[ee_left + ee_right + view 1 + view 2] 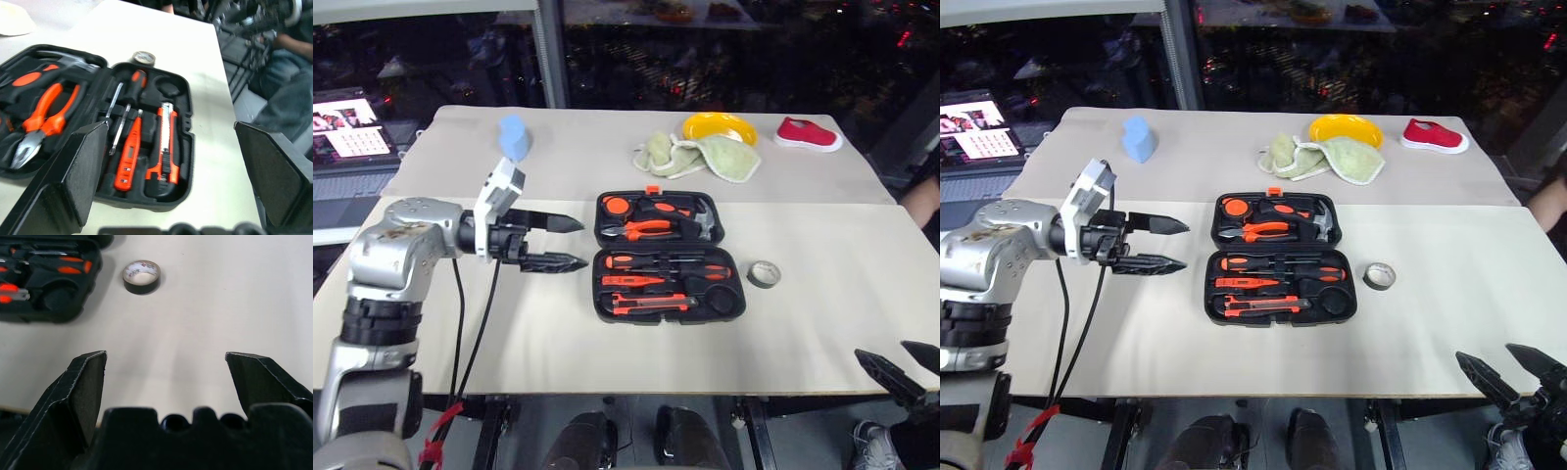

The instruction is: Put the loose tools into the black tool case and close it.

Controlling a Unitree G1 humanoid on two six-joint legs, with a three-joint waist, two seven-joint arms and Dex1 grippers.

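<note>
Both grippers, left (pixel 570 243) & right (pixel 901 364), spread empty; right partly cut off by frame edge.

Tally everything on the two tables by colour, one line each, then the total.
Black: 1, the open tool case
Grey-black: 1, the tape roll beside the case
Blue: 1, the block
Green: 1, the cloth
Yellow: 1, the plate
Red: 1, the shoe
Total: 6, counting the case with its tools as one.
</note>
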